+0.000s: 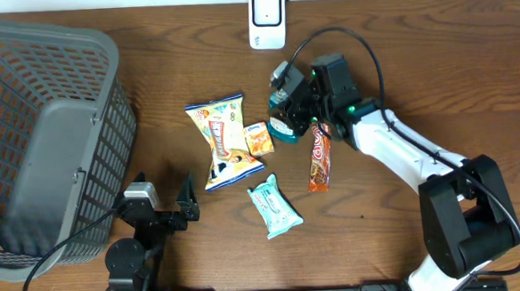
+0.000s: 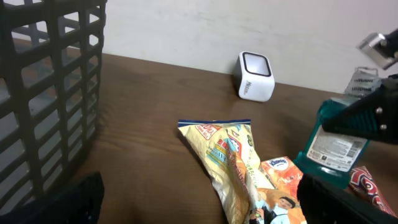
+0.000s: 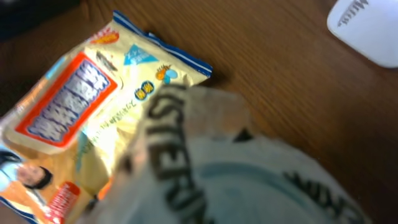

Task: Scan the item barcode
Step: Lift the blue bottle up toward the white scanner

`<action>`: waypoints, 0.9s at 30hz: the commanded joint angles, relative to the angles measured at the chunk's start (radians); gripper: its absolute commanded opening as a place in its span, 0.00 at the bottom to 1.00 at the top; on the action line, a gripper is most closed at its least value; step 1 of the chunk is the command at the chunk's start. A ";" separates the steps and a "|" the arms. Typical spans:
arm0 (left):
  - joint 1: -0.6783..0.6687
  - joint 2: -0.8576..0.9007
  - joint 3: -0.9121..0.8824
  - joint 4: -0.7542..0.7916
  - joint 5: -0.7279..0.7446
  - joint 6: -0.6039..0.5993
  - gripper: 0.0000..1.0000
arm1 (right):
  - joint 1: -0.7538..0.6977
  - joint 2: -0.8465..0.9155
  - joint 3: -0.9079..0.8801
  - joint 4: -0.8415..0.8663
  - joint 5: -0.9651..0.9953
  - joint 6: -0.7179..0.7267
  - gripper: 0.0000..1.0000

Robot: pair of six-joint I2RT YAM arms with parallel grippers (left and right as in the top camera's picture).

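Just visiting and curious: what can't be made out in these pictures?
- Barcode on the teal item: the label print is too small in the left wrist view, and the right wrist view is too close and blurred.
- Fingertips of the right end effector: hidden under its own body, overhead.
- Part of the basket: cut off by the left edge, overhead.

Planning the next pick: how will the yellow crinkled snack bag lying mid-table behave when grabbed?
The yellow crinkled snack bag looks creased and puffy, so it is probably light and floppy, sagging from an edge grip. Its glossy film may slip. Lying flat, it should slide, not roll, if pushed.
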 commanded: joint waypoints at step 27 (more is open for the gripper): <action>0.004 -0.001 -0.028 -0.014 0.006 -0.016 0.98 | -0.010 -0.413 0.132 -0.305 -0.635 0.240 0.07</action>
